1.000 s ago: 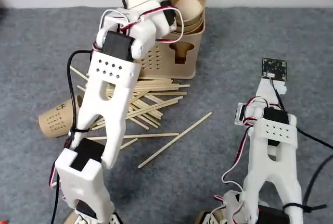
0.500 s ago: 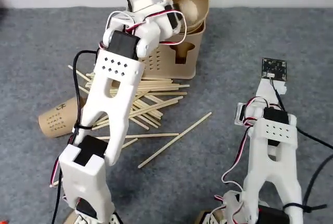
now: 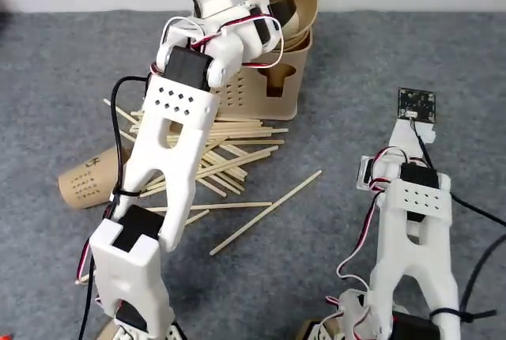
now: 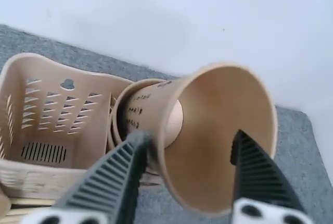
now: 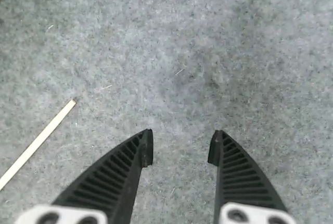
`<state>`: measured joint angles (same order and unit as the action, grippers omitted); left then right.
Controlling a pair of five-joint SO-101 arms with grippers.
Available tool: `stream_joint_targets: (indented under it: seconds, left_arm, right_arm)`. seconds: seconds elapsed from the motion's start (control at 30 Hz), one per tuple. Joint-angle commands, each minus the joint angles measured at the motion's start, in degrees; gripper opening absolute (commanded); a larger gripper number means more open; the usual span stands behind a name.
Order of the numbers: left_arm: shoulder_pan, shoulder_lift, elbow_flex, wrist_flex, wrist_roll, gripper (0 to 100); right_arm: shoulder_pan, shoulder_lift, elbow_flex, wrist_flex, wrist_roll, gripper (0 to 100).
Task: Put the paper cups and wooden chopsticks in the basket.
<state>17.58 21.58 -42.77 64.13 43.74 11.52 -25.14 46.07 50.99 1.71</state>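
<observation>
Because the paper cup (image 4: 208, 125) is thin-walled and very light, it will crush or go oval under a hard squeeze, and its smooth side offers little friction. It sits tilted at the far side of the table, its base nested into the stacked cups (image 3: 294, 33) inside the basket (image 3: 288, 79) and its mouth turned up and outward. The left gripper (image 4: 190, 138) is there with its fingers spread, one outside the cup's wall and the other in front of the open mouth. Neither is visibly pressing on the paper, so the cup appears to rest on the stack rather than hang from the arm.

A second cup (image 3: 87, 178) lies on its side at the left on the grey carpet (image 3: 395, 55). It would likely roll if nudged. The safest hold is judged to be the stiffer rolled rim, with one finger inside and one outside.

The wooden chopsticks (image 3: 229, 154) lie in a loose crossed heap just near of the basket, and a stray chopstick (image 3: 269, 212) lies closer to the right. They are stiff, slim and flat on the carpet, so a pinch at mid-length should keep one from tipping.

The right gripper (image 5: 179, 148) hangs over bare carpet on the right with its fingers apart and nothing between them.
</observation>
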Motion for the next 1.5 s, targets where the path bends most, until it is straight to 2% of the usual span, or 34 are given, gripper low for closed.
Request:
stream_joint_targets:
  seconds: [0.0, 0.17, 0.4, 0.5, 0.6, 0.7, 0.77, 0.9, 1.0, 1.1, 1.2, 1.27, 1.37, 1.47]
  left_arm:
    - [0.35, -0.62, -7.69, -0.26, 0.35, 26]
    - [0.7, -0.62, -16.31, 0.09, 0.35, 26]
    - [-1.41, -1.23, -17.54, 0.26, 0.35, 26]
    - [-4.48, -1.76, -18.68, 5.98, 0.18, 26]
    - [-7.56, -2.46, -18.86, 17.41, -8.97, 26]
    - [-10.55, -3.43, -21.76, 30.68, -21.27, 26]
    - [-12.04, -4.66, -23.6, 36.84, -26.9, 26]
    - [-16.26, -8.09, -25.54, 36.31, -38.86, 26]
    - [-19.78, -10.46, -25.54, 36.4, -48.09, 26]
    - [-24.26, -12.22, -25.54, 36.4, -54.59, 26]
    - [-29.1, -13.27, -24.57, 36.48, -59.34, 26]
    - [-32.18, -14.24, -21.85, 36.48, -62.86, 26]
    - [-36.13, -17.41, -14.29, 36.48, -65.14, 26]
    - [-39.12, -22.59, -3.21, 36.48, -65.14, 26]
  right_arm:
    - [-1.63, -2.51, 1.05, -0.92, -0.62, 19.2]
    - [-3.47, -2.59, 3.69, -1.01, -0.7, 19.2]
    - [-3.65, -2.68, 3.52, -2.95, -0.7, 19.2]
    - [-5.49, -3.74, 3.69, -2.68, -0.62, 19.5]
    - [-13.14, -6.11, 4.13, -2.33, -0.53, 19.6]
    - [-23.6, -10.42, 6.24, -3.03, -0.26, 19.7]
    - [-31.16, -13.41, 6.51, -4.35, -0.18, 19.7]
    - [-39.69, -19.3, 6.59, -14.37, -0.09, 19.5]
    - [-40.22, -20.53, 7.65, -25.71, 0.09, 19.3]
    - [-40.31, -17.71, 10.11, -36.97, 6.51, 19.3]
    - [-40.92, -12.62, 12.31, -47.96, 14.42, 19.3]
    - [-43.56, -8.75, 12.31, -55.25, 16.53, 19.3]
    - [-48.48, -1.98, 11.96, -64.57, 14.86, 19.3]
    - [-52.44, 6.46, 7.82, -68.88, 12.22, 19.2]
